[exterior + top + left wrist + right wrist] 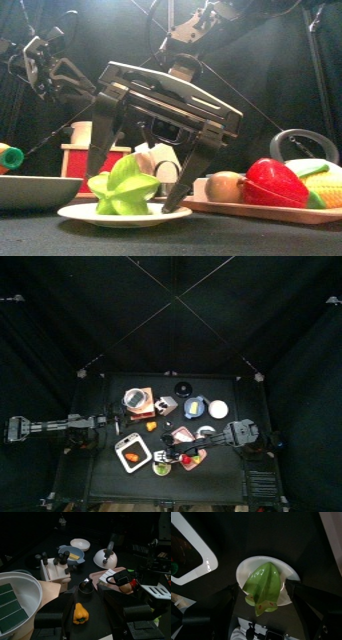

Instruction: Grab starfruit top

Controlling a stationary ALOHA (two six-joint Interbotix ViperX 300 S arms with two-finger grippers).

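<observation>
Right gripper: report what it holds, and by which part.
Nothing is held yet. The right gripper hangs open over the starfruit, one jaw on each side, without touching it. The fruit lies on its white plate.

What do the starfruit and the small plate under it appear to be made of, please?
The starfruit looks like moulded plastic: its green ridges are smooth and evenly coloured, with a soft glossy highlight. The small plate under it seems to be glazed ceramic or hard plastic; it is plain white with a smooth rim, and the pictures leave open which. The right gripper has its jaws open on either side of the fruit.
</observation>
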